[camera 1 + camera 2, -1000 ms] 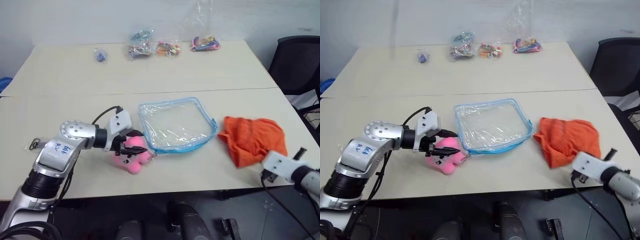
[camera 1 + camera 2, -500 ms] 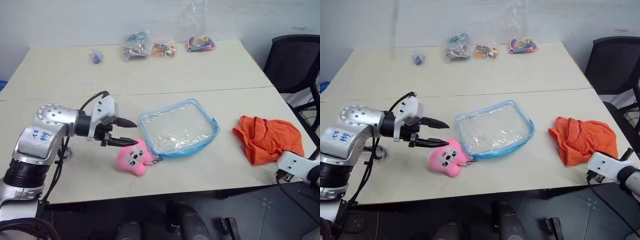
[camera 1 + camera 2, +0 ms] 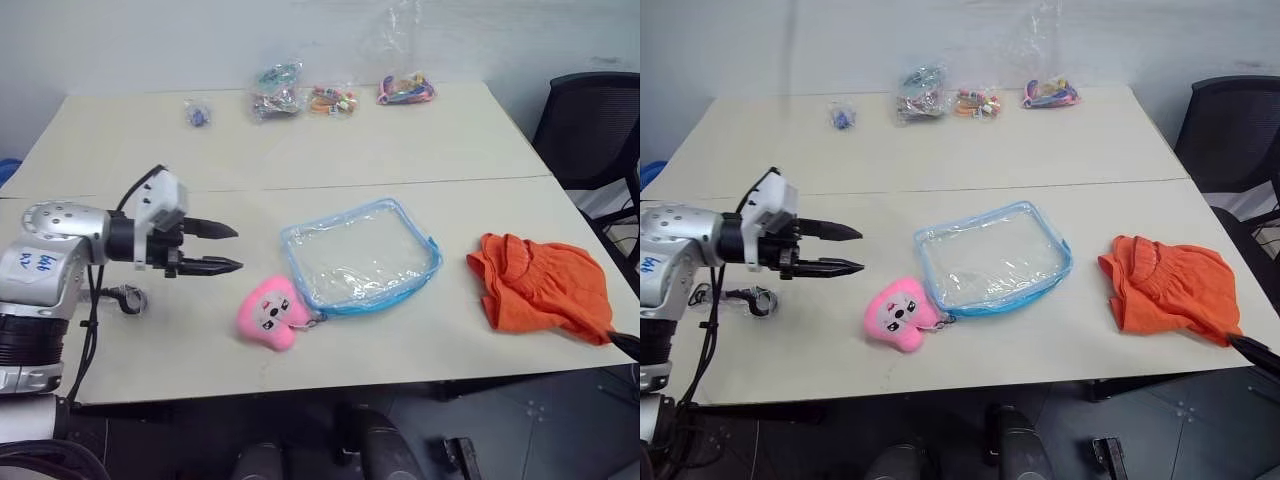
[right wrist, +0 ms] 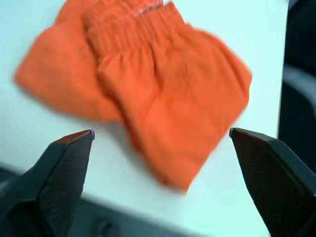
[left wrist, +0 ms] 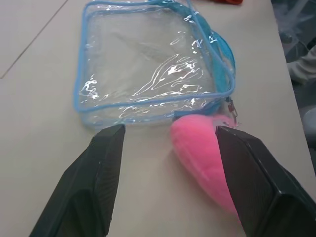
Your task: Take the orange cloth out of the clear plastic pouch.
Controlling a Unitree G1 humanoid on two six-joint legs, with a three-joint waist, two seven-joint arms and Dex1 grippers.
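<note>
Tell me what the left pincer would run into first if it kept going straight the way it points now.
Most likely the pink plush charm. In the left wrist view it lies just ahead of the open left pincer, with the clear plastic pouch behind it. The pincer hangs above the table, so it may touch the tabletop beside the charm.

Sticker on my left arm (image 3: 32,262): blue handwriting on a white label, too small for me to make out the characters.
Clear plastic pouch (image 3: 360,256): no print I can read.
Pink plush charm (image 3: 268,313): a stitched face, no lettering.
Bags of trinkets (image 3: 335,96) at the far edge of the table (image 3: 420,140): nothing legible to me.
</note>
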